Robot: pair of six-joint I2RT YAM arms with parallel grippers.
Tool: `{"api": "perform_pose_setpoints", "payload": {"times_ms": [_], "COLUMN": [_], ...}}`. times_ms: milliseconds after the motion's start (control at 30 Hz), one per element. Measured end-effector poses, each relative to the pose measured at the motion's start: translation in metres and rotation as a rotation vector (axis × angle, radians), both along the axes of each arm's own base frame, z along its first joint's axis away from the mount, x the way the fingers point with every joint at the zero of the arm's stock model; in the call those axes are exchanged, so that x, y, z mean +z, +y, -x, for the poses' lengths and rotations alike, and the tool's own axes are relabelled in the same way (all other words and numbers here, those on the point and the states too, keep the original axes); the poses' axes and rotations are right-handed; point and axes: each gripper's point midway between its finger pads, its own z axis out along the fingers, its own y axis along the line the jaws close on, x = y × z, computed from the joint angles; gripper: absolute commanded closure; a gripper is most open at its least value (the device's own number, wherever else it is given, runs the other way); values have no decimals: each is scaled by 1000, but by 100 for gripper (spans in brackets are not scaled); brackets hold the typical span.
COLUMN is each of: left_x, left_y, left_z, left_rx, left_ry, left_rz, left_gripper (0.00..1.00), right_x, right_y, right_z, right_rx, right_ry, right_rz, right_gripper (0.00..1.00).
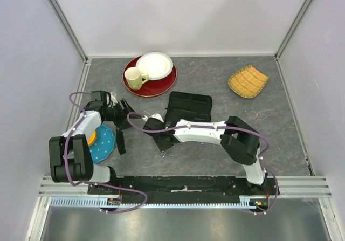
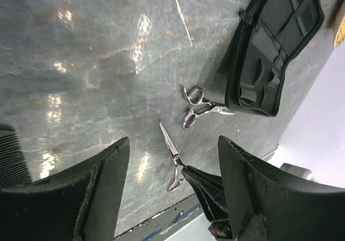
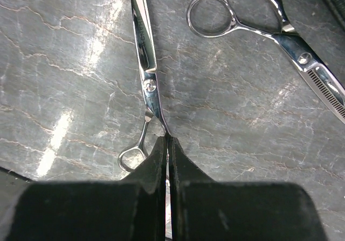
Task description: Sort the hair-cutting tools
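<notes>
My right gripper (image 3: 168,139) is shut on the handle of slim silver scissors (image 3: 145,63), blades pointing away, low at the grey table. A second pair of silver scissors with a toothed blade (image 3: 280,36) lies just to the right. In the left wrist view both show: the held pair (image 2: 170,149) and the loose pair (image 2: 197,106) beside the black case (image 2: 275,52). My left gripper (image 2: 173,141) is open and empty above the table, left of the right gripper (image 1: 160,141). A black comb (image 1: 121,142) lies below the left gripper (image 1: 123,116).
The black case (image 1: 188,107) lies at the table's middle. A blue plate (image 1: 105,144) sits under the left arm. A red plate (image 1: 161,84) with a white plate and a cream mug (image 1: 135,79) is at the back. A yellow woven tray (image 1: 248,81) is back right.
</notes>
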Motion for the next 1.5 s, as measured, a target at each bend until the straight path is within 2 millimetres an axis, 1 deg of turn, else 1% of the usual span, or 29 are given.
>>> {"api": "perform_pose_setpoints", "payload": {"times_ms": [67,267,333,433,500,667,767,800,867,900,1033,1167,1200,1267,1300,1333,1367,1467,1500], "left_x": [-3,-2,-5,-14,-16,-15,-14,-14,-17,-19,-26,-27,-27,-29,-30,-31,-32,-31,-30], "left_y": [-9,-49,-58,-65,-70,-81,-91,-96,-101,-102,-100,-101,-101,-103,-104,-104,-104,-106,-106], "left_z": [6,27,33,43,46,48,49,51,52,53,51,48,48,48,48,48,47,46,46], "left_rx": [-16,-120,-138,-144,-150,-169,-182,-195,-206,-206,-192,-185,-186,-190,-189,-187,-182,-184,-185], "left_ry": [13,-1,2,27,35,27,17,15,17,23,38,31,31,32,36,40,44,39,39], "left_rz": [26,56,66,77,80,92,86,86,79,72,55,53,54,54,54,52,53,61,62], "left_gripper": [27,27,27,27,27,28,31,35,39,42,50,58,65,76,86,93,98,98,98], "right_x": [5,15,18,22,25,29,28,28,27,26,29,37,40,43,43,43,43,40,40], "right_y": [0,1,3,3,4,7,8,8,8,8,11,14,14,14,14,14,14,15,14], "right_z": [0,-2,-2,-2,-3,-5,-5,-6,-6,-6,-8,-9,-9,-9,-10,-10,-10,-10,-9], "right_rx": [-7,-31,-35,-43,-50,-67,-83,-89,-100,-104,-120,-130,-133,-137,-140,-143,-148,-159,-159], "right_ry": [1,13,17,21,24,26,26,27,29,30,26,17,15,13,11,11,12,16,16], "right_rz": [-14,-56,-75,-94,-106,-141,-162,-166,-173,-176,-205,-242,-250,-261,-265,-269,-271,-282,-283], "right_gripper": [100,100,100,100,100,100,100,100,100,100,100,100,100,100,100,100,100,100,96]}}
